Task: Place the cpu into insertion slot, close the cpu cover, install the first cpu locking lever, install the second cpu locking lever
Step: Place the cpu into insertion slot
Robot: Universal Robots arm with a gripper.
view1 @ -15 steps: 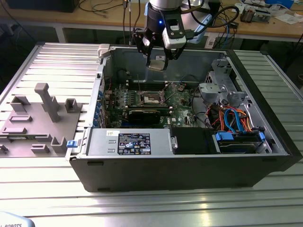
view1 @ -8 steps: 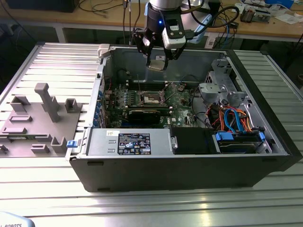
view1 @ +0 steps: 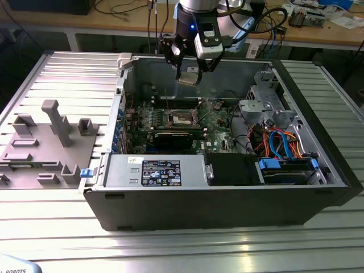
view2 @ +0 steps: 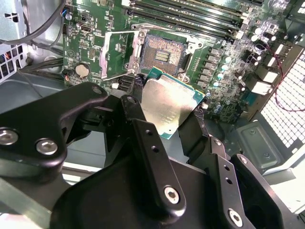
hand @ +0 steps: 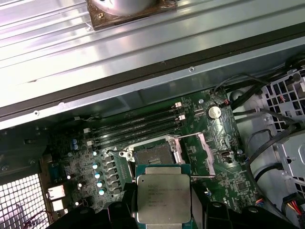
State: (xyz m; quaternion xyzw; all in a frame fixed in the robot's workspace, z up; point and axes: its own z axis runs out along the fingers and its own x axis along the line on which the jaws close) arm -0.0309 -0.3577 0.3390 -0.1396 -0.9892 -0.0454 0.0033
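Observation:
My gripper (view1: pixel 188 73) hangs above the open computer case (view1: pixel 318 196), shut on the cpu (view1: pixel 188 77). In both wrist views the cpu (view2: pixel 167 106) (hand: pixel 163 198) is a silvery square on a green board, clamped by its edges between the black fingers (view2: pixel 137 102). It is held in the air, apart from the board. Below it the insertion slot (view2: pixel 164 52) (hand: pixel 152 155) lies bare, its pin field exposed. The cpu cover (view2: pixel 116 55) (hand: pixel 203 153) is swung open beside the slot. Thin wire locking levers (hand: pixel 196 176) stand released beside the cover.
Memory slots (hand: pixel 138 126) run along one side of the socket. At the exterior view's right, a drive cage (view1: pixel 264 105) and blue and orange cables (view1: pixel 281 142) fill the case. A power supply (view1: pixel 159 170) sits at the front. A grey fixture tray (view1: pixel 45 142) lies outside, at the exterior view's left.

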